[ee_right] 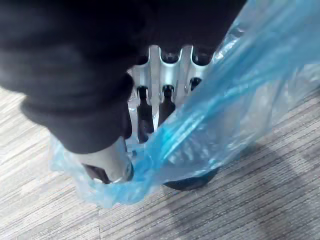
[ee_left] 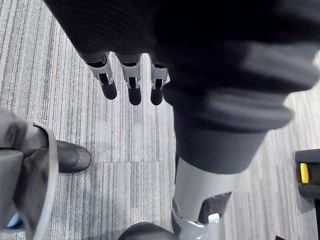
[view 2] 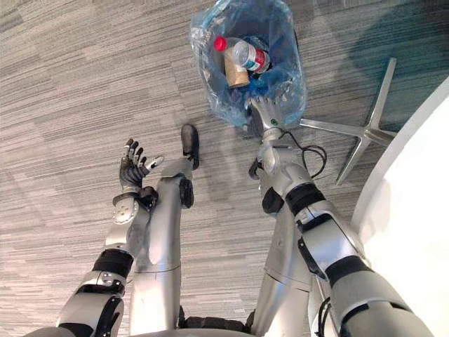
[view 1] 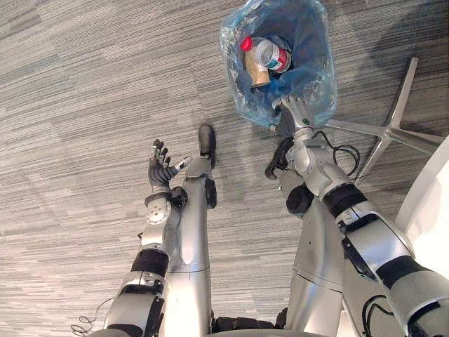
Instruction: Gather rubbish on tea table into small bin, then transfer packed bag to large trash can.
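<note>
Blue bag [view 1: 312, 77] gripped in your right robot hand [view 1: 298, 112] — open floor lies to the left.
The bag sits at 1 o'clock, mouth gaping, with a bottle [view 1: 270, 55] and other rubbish inside; your right arm stretches to its near rim, fingers and thumb clenched on the film. A silver chair base [view 1: 393, 126] spreads close by at 3 o'clock and the white counter [view 1: 428, 210] curves in at 4 — bare carpet [view 1: 84, 105] runs from 7 to 11. Your left robot hand [view 1: 163, 172] is raised at 9 o'clock, fingers spread, released.

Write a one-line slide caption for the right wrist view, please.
Right hand grips the edge of a translucent blue plastic rubbish bag over grey striped carpet.
</note>
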